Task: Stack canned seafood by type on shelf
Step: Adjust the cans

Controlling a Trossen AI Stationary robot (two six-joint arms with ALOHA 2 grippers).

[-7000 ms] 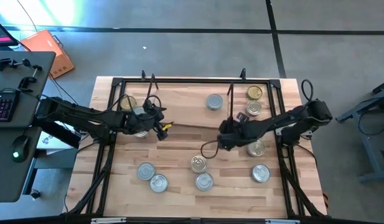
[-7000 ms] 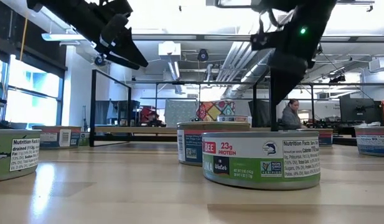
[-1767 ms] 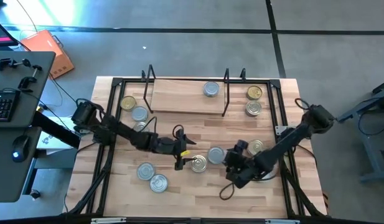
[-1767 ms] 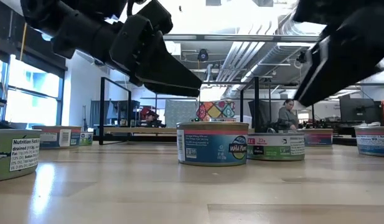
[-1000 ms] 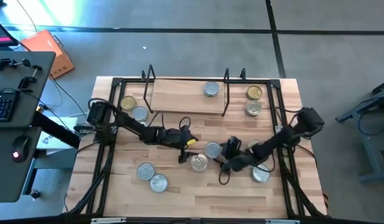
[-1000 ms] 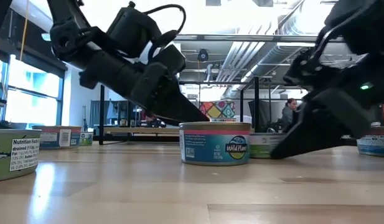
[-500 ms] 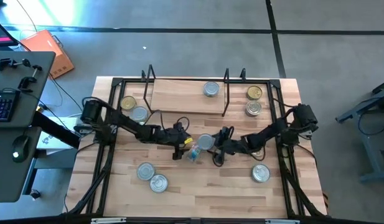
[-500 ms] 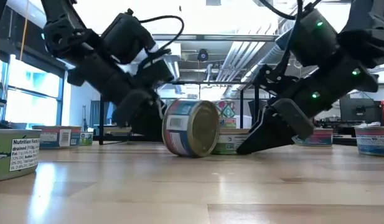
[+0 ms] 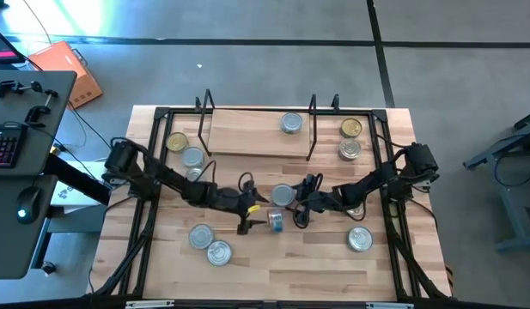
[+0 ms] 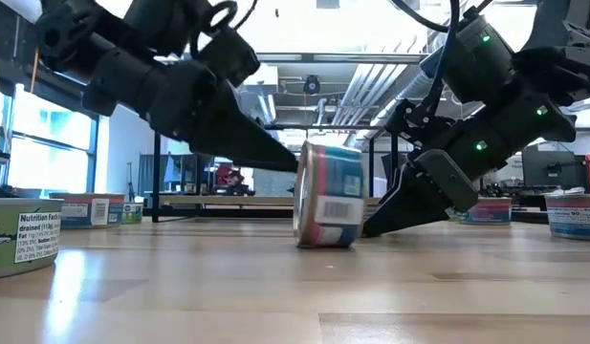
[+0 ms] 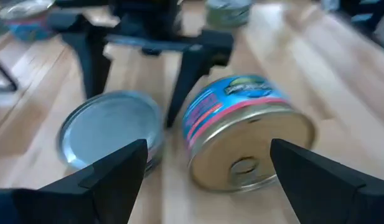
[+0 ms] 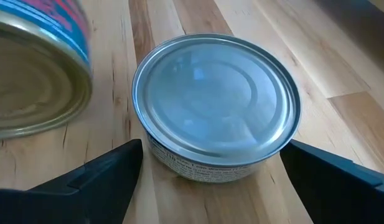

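Note:
A pink-and-blue tin with a gold top (image 9: 276,221) stands tipped on its rim near the table's middle (image 10: 328,196), its gold top facing my left gripper (image 11: 241,177). My left gripper (image 9: 252,219) is open just to the tin's left. A silver-topped tin (image 9: 283,196) stands upright on its base beside it, between the open fingers of my right gripper (image 12: 213,174), which comes from the right (image 9: 303,204). The shelf (image 9: 247,137) at the far edge carries one silver tin (image 9: 290,123). My left gripper has a fingertip (image 10: 290,164) at the tipped tin's upper rim (image 10: 304,158), coming slantwise from the table's left; whether it touches, I cannot tell. My right gripper's fingers (image 12: 111,171) stand on either side of the silver tin's wall (image 12: 198,165); whether they touch cannot be told.
More tins stand on the table: three at far left (image 9: 185,149), two at near left (image 9: 209,244), two at far right (image 9: 350,139), one at near right (image 9: 360,239). The black frame (image 9: 153,172) runs round the table, and the shelf's wire uprights (image 9: 314,129) rise at the back.
The gold-topped tin, upright a second ago, has been tipped over onto its rim. My left gripper has drawn toward the table's near edge and come down. My right gripper came in toward the left around the silver tin, which slid slightly to the far left, then kept still.

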